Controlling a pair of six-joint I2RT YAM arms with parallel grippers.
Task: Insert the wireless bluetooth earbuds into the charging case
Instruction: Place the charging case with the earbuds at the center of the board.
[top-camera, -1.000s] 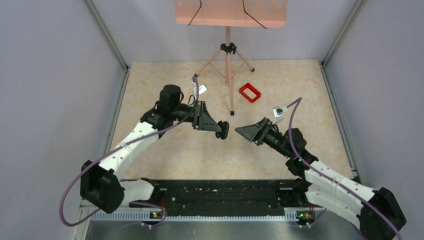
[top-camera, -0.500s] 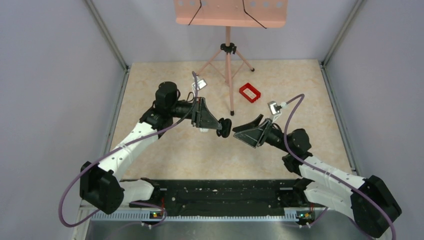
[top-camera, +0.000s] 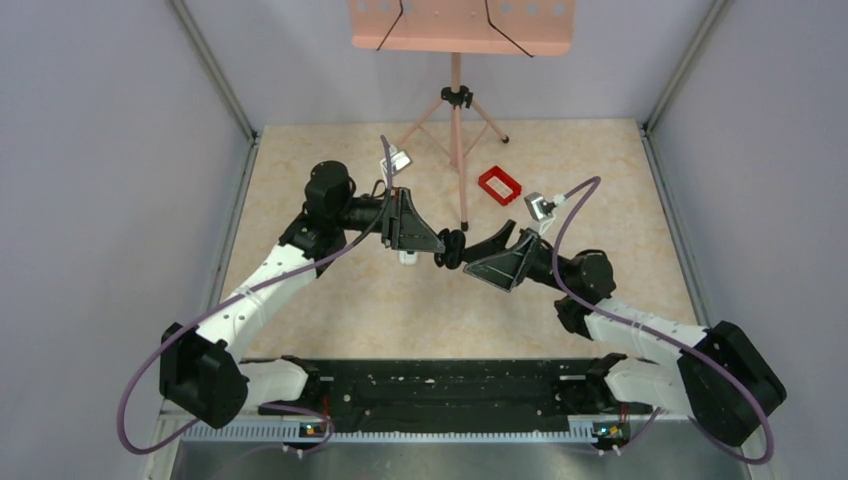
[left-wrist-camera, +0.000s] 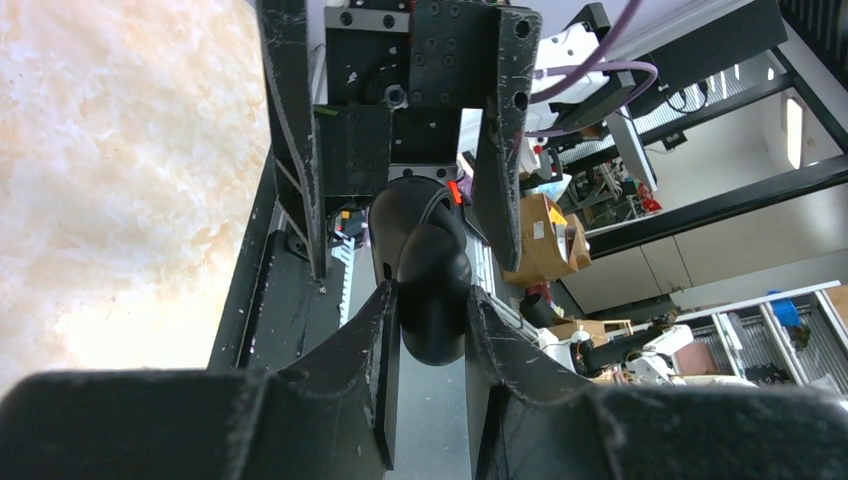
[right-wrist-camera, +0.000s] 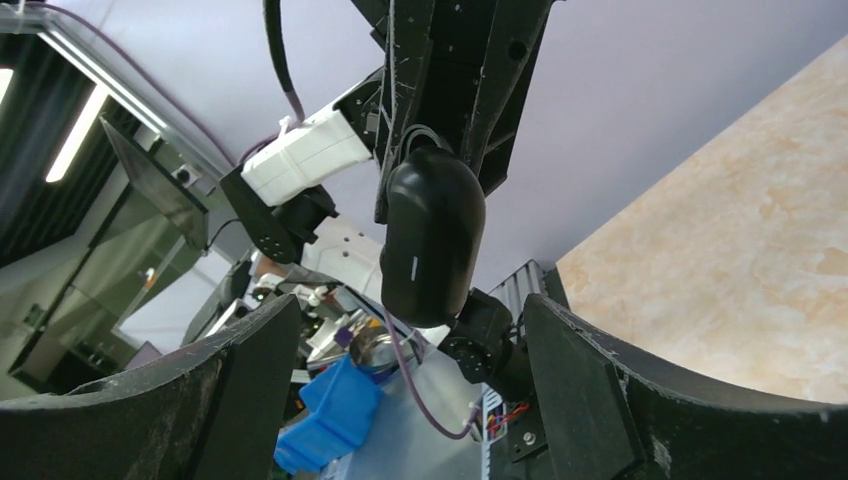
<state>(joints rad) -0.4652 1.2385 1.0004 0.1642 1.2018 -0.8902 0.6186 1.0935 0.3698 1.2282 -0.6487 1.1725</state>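
Charging case (left-wrist-camera: 432, 290): clenched between the left hand's (top-camera: 447, 250) fingers, held in the air over mid-tabletop (top-camera: 350, 300). Right hand (top-camera: 470, 257): released, jaws spread wide, tips just beside the case, facing it.

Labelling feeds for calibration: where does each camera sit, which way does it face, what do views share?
Top external: above and behind the bases, facing down at the table; left arm and right arm show.
Left wrist: on the left arm, facing along the fingers of the left hand at the charging case they clamp.
Right wrist: on the right arm, facing between the fingers of the open right hand at that case.
All three see the charging case.
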